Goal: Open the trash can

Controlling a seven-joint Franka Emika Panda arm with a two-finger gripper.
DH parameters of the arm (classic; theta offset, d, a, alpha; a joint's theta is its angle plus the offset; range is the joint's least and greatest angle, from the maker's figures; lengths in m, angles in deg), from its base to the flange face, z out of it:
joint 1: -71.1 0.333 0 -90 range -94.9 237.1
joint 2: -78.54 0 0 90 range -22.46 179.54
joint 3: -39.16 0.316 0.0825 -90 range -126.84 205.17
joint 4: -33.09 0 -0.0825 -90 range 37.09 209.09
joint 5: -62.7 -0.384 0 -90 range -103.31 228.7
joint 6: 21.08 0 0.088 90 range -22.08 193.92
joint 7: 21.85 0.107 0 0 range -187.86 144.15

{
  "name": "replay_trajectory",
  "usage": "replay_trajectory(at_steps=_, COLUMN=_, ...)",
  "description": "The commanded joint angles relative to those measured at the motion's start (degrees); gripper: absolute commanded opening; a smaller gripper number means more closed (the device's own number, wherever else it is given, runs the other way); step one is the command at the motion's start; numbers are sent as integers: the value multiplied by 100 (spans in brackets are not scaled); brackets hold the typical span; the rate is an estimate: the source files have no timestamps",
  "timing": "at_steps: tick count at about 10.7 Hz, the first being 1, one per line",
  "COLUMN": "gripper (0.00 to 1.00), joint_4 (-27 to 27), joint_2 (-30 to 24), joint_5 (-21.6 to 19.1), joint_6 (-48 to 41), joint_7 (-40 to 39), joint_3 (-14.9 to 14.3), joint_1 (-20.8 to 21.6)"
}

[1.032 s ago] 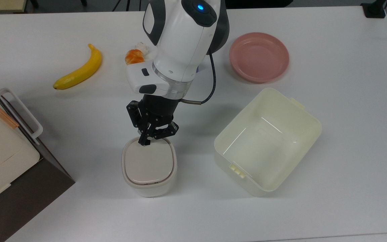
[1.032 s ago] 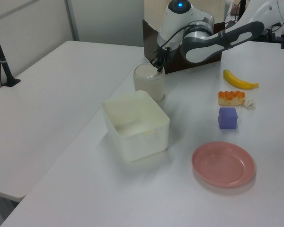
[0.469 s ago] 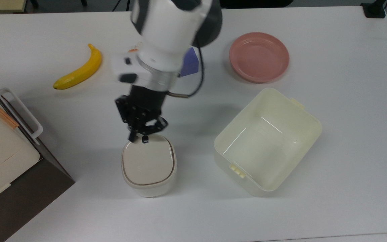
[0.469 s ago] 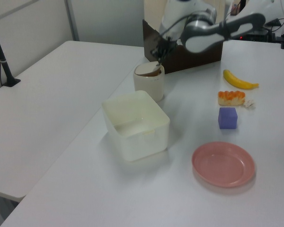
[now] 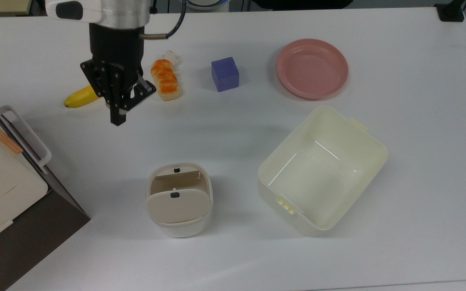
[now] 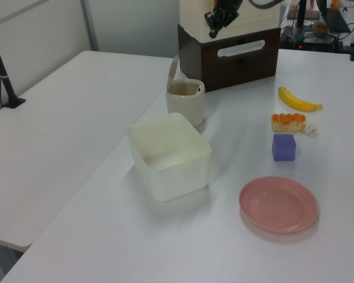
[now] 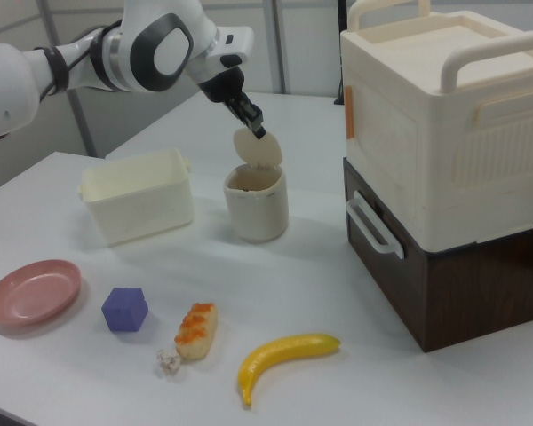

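trash can (image 5: 179, 200) sits mid desk (image 5: 399, 60), near cream tub (image 5: 323, 169), lid (image 5: 177, 206) up, inside showing. looks like thin light plastic, smooth, prob slides if shoved sideways. no need to grab, just poke dark button (image 5: 176, 170) at rim. tool (image 5: 119, 115) hangs high and well clear, fingers look pinched together, empty. small print on tool body, unreadable.

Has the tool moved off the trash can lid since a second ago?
Yes. In the top view the tool has gone up-left from the trash can, toward the banana; the lid now stands open.
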Motion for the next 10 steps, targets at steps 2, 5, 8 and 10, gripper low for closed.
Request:
replay_trajectory(at_steps=2, gripper=6, joint_4=416, joint_2=-600, joint_5=-126, joint_6=-1597, joint_7=-1865, joint_3=39, joint_1=79)
replay_trajectory(at_steps=5, gripper=6, joint_4=625, joint_2=-1293, joint_5=-214, joint_6=-3201, joint_7=-3215, joint_3=22, joint_1=105)
replay_trajectory(at_steps=8, gripper=12, joint_4=952, joint_2=-1805, joint_5=-214, joint_6=-3449, joint_7=-3173, joint_3=-92, joint_1=543)
replay_trajectory(at_steps=10, gripper=19, joint_4=926, joint_2=-1788, joint_5=-214, joint_6=-3441, joint_7=-3103, joint_3=-154, joint_1=694)
